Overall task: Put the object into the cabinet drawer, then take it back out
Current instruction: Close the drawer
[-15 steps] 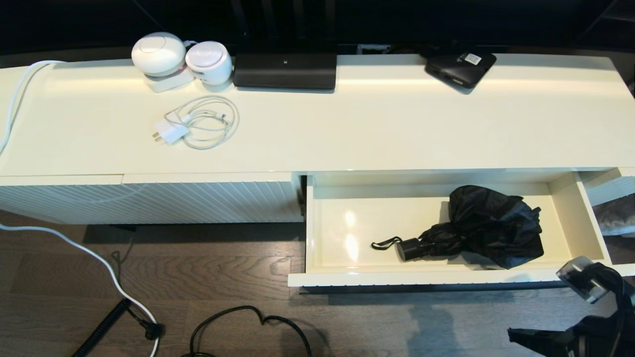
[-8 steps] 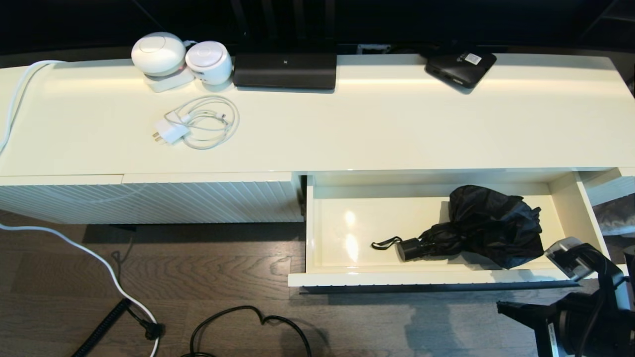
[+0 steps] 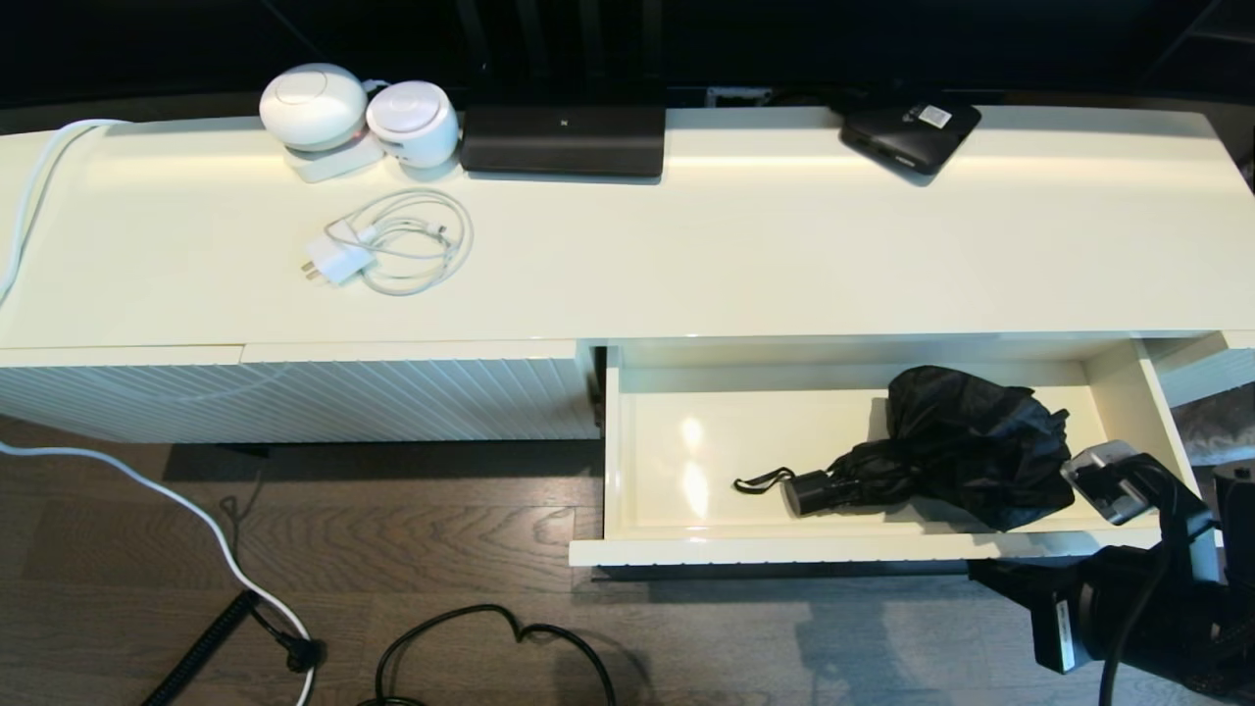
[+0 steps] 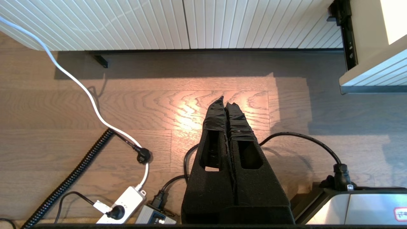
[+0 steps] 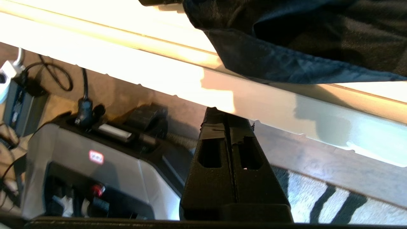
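Right gripper nearer, below umbrella.

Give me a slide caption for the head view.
Black umbrella lying in the open drawer, right arm beside its corner.

You find no legible text in any view. What marks exist:

- Flat black box at the back of the cabinet top: white sticker, print too small to read.
- Black slab device beside it: one tiny pale mark on its front face, unreadable.
- Silver-grey case on the floor: small red-and-white label, lettering blurred; the same case shows the label's edge in the left wrist view.
- White power strip: faint marking, illegible.
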{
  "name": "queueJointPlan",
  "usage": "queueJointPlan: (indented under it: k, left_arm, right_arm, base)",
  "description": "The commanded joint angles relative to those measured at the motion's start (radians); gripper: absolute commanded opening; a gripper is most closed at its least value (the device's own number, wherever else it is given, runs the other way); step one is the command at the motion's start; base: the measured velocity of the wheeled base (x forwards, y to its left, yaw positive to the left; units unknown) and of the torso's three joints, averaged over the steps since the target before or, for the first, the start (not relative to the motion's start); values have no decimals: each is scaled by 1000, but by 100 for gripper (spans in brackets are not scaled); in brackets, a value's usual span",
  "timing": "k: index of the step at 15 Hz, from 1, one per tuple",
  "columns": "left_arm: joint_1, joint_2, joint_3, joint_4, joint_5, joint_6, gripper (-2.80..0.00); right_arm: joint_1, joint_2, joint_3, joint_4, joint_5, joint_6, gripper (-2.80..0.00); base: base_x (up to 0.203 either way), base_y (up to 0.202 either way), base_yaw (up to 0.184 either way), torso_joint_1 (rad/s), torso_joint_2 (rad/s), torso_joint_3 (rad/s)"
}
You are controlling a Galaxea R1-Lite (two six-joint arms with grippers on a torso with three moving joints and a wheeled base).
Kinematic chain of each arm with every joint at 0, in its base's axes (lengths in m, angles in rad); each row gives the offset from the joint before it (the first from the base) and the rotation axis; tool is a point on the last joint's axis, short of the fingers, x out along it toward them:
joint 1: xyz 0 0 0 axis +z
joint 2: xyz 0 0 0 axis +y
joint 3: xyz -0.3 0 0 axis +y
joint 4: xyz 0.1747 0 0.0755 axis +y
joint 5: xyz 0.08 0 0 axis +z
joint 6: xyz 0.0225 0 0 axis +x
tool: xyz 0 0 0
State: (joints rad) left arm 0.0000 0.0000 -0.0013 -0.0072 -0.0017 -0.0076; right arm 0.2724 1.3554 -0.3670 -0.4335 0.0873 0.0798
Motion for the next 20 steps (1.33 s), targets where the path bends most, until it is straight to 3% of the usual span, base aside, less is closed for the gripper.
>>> queueJointPlan:
  k: [1, 3, 11, 20]
  left_arm:
    - [2, 0, 0, 0, 0, 0, -280]
    - [1, 0, 1, 0, 0, 0, -280]
    - [1, 0, 0, 0, 0, 0, -280]
    - [2, 0, 1, 0, 0, 0, -280]
  right_arm:
    - [2, 19, -4, -32, -13, -2, -280]
    - [2, 30, -5, -61, -46, -38, -280]
    - [2, 90, -16, -205, -84, -55, -280]
    - [4, 108, -48, -303, -86, -60, -280]
  base:
    - [0, 0, 0, 0, 0, 0]
    - [0, 0, 0, 0, 0, 0]
    - [0, 0, 0, 0, 0, 0]
    - [0, 0, 0, 0, 0, 0]
